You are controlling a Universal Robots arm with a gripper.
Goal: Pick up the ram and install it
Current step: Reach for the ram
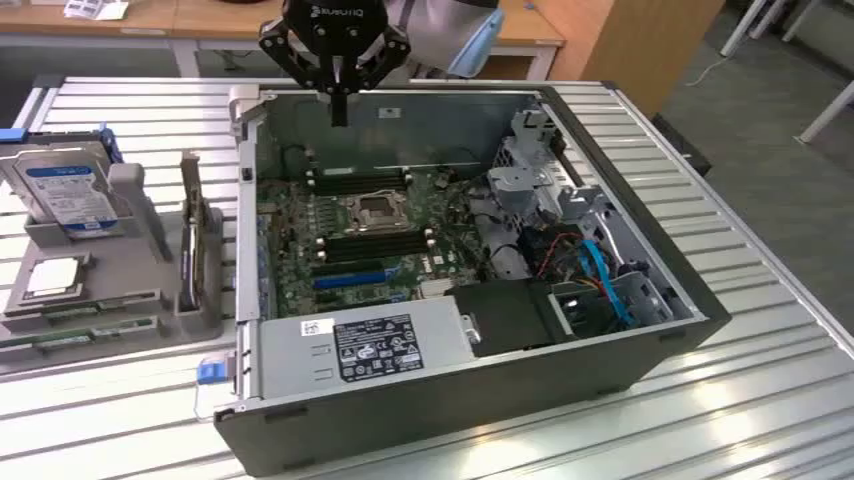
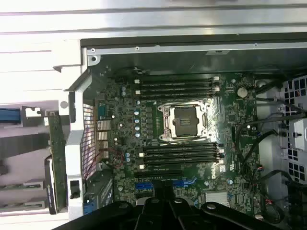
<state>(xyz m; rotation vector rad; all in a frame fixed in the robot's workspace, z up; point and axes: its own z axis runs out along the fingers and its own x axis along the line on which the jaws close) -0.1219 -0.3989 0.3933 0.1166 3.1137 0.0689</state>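
The ram is a long green stick lying flat in a grey holder on the table, at the exterior view's left, with a second green stick just in front of it. My gripper hangs shut and empty above the far side of the open computer case, well away from the ram. In the wrist view the gripper looks down on the motherboard, where black memory slots lie on either side of the processor socket.
The grey holder also carries a hard drive, a square silver processor and an upright dark expansion card. Inside the case are a power supply, drive cages and blue and orange cables. The slatted metal table surrounds it.
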